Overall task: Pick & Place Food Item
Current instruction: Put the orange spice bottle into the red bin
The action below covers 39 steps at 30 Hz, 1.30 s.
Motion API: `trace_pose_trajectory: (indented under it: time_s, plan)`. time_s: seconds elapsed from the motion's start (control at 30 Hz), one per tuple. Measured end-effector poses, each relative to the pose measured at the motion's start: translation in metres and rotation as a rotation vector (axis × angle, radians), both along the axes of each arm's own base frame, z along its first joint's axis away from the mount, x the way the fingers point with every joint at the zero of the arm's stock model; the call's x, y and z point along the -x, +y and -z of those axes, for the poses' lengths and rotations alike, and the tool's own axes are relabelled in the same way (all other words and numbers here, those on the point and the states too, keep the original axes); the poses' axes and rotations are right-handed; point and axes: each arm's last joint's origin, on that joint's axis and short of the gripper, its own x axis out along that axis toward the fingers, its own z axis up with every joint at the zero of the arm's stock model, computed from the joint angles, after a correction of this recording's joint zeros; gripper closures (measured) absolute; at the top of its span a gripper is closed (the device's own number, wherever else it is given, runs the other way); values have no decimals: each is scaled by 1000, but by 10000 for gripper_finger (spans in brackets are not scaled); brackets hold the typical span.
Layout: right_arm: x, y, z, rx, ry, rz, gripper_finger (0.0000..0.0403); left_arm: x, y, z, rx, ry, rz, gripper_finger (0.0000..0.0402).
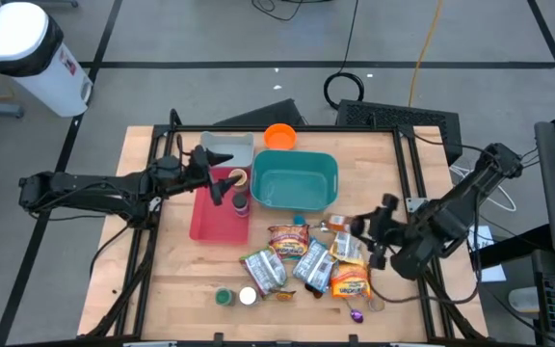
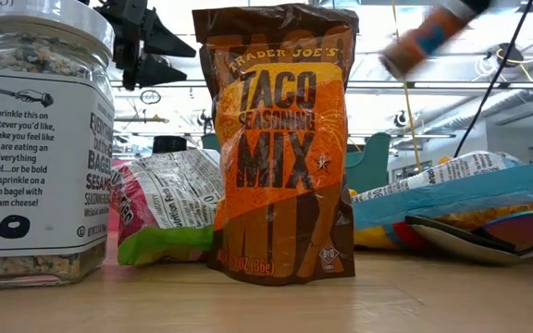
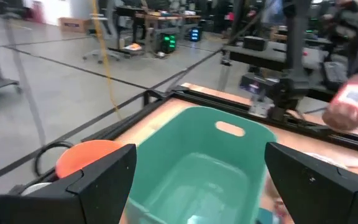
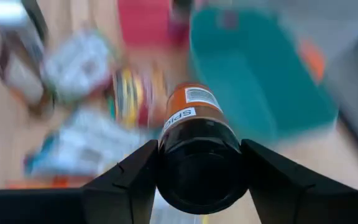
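From above, the wooden bench (image 1: 162,289) carries one smooth teal plastic tub (image 1: 295,179), one red tray (image 1: 218,207) and crinkly snack bags. The right gripper (image 1: 378,229), at 4 o'clock from the tub, grasps a round orange spice bottle (image 1: 336,225) with a black cap.

From bench height, the spice bottle (image 2: 424,37) hangs tilted above one shiny taco seasoning pouch (image 2: 280,143) and one glass jar (image 2: 37,139).

The left wrist view shows the left gripper (image 3: 197,180) with jaws spread wide toward the tub (image 3: 197,155).

In the right wrist view, the bottle (image 4: 197,140) sits clamped in the jaws.
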Motion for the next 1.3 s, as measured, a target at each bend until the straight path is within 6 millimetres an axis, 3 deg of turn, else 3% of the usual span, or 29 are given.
trace_pose_trajectory:
  time_s: [0.23,0.5,0.73,1.13,1.3]
  plan:
    - [-45,0,-6,171,-223,-248,210,-2,-6,-5,1,-58,160,39]
    - [-75,-34,23,177,-433,-427,210,-17,-27,-5,-86,-106,439,39]
    - [-75,-56,55,108,-530,-463,210,-35,-41,8,-107,-96,508,39]
    - [-71,-59,59,93,-554,-450,210,-85,-44,-3,-74,-48,485,39]
    - [-71,-59,64,38,-510,-432,210,-98,-44,-7,71,47,469,39]
